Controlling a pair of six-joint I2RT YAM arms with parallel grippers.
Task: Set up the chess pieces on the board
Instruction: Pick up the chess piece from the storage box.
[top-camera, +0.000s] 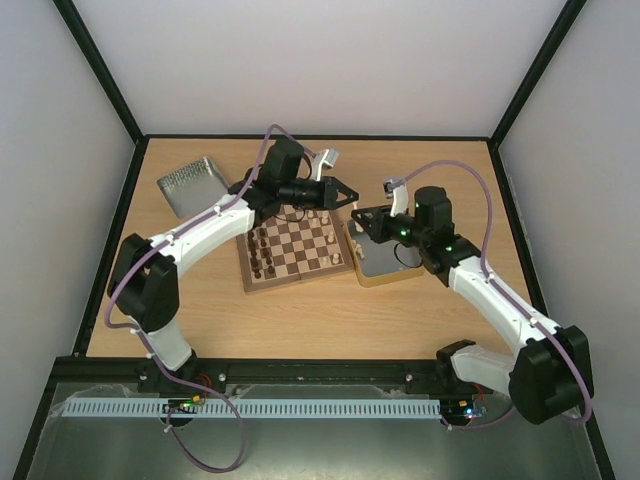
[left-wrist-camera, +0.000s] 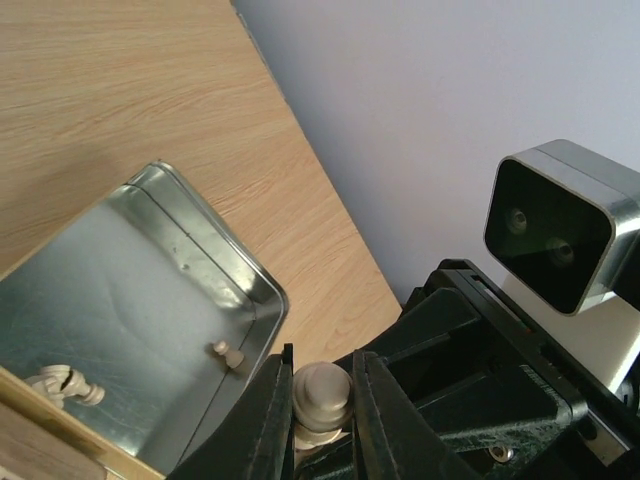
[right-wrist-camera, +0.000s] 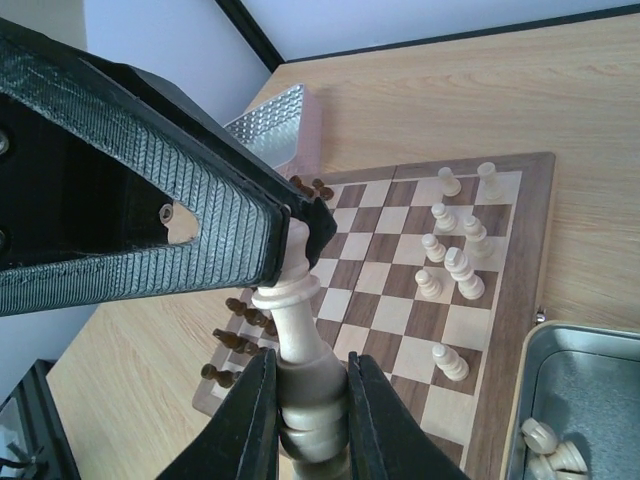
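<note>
A tall cream chess piece (right-wrist-camera: 298, 335), possibly a queen, is clamped at its base by the right gripper (right-wrist-camera: 308, 368). Its top is pinched by the closed left gripper (right-wrist-camera: 300, 225). Beyond, other cream pieces (right-wrist-camera: 455, 270) are stood on the board (right-wrist-camera: 540, 250).

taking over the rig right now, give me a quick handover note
Left tool: shut on the top of the tall cream wooden chess piece.
Right tool: shut on that same piece lower down. Both grip it at once, so this looks like a handover.
Things: the square wooden chessboard carries several cream pieces on one side and dark brown pieces on the other. Loose cream pieces lie in the shiny rectangular metal tin beside it.
Done: some cream pieces placed.
Left: release one tool, place the held piece, empty the tin.
</note>
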